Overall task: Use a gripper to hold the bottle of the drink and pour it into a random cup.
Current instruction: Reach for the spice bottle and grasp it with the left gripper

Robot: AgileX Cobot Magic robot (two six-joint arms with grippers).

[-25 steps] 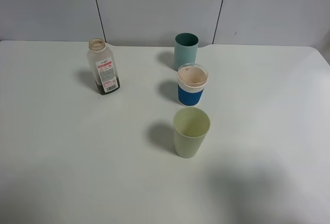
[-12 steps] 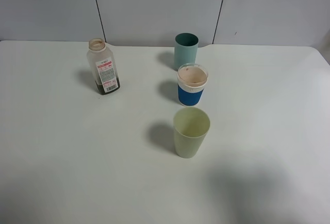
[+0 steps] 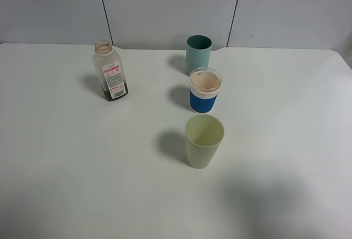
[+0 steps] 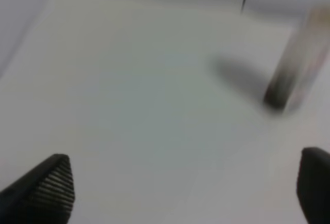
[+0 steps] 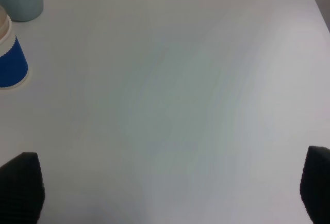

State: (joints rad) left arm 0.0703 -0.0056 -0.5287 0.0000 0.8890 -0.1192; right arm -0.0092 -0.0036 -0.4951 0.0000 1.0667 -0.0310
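left hand point(image 4: 183, 188): fingers spread wide | bottle of the drink point(image 3: 110, 78): upright on the bench point(image 3: 66, 167) at 10 o'clock, well apart ahead of that hand | cup point(image 3: 203, 140): just off centre toward 5 o'clock | right hand point(image 5: 169, 188): likewise spread

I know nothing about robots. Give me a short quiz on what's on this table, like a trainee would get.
1. True or false: the bottle stands upright on the table, apart from all three cups.
2. In the high view, which cup stands nearest the camera?
A. teal cup
B. blue-and-white paper cup
C. yellowish-green cup
3. Fill in the blank: the left gripper and the right gripper are both ____, holding nothing.

Key: 1 true; 2 C; 3 open.
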